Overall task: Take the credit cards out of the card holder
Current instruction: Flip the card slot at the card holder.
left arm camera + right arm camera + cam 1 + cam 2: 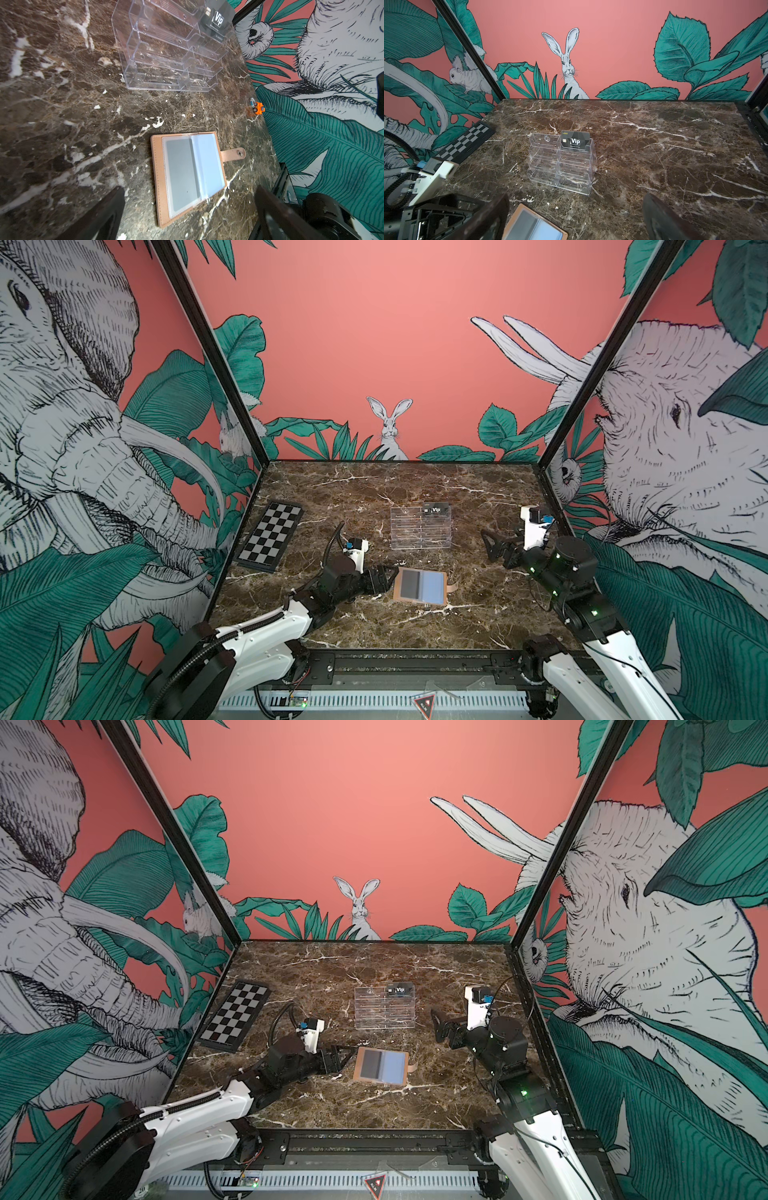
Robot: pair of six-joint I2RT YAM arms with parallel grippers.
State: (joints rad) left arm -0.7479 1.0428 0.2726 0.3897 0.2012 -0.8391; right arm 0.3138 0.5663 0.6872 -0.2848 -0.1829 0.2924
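Left wrist view: the left gripper [387,581] is spreading its black fingers [104,214] wide and gripping nothing. The card holder [188,176] is lying ahead of them, in line with the gap, and no contact is showing. In both top views this gripper is sitting low, just beside the holder's left edge. The right gripper [489,547] is likewise gaping wide and carrying nothing. It is hovering above the marble table [374,489], right of the clear acrylic stand [419,531] and well apart from the holder.

The holder is lying open and flat near the front middle of the table. Its spine is running roughly from the near edge toward the back wall, slightly skewed, and its snap tab [232,154] is pointing toward the right arm's side. The cover is showing as tan, stitched and leather-like, and the inner sleeves as frosted plastic. A dark grey rectangle is showing through the left sleeve, while the right page is looking pale blue.

One credit card [576,141], black with white "Vip" lettering, is standing upright in the stand's top right pocket, its long axis level. A chequered board [272,539] is lying flat by the left wall.
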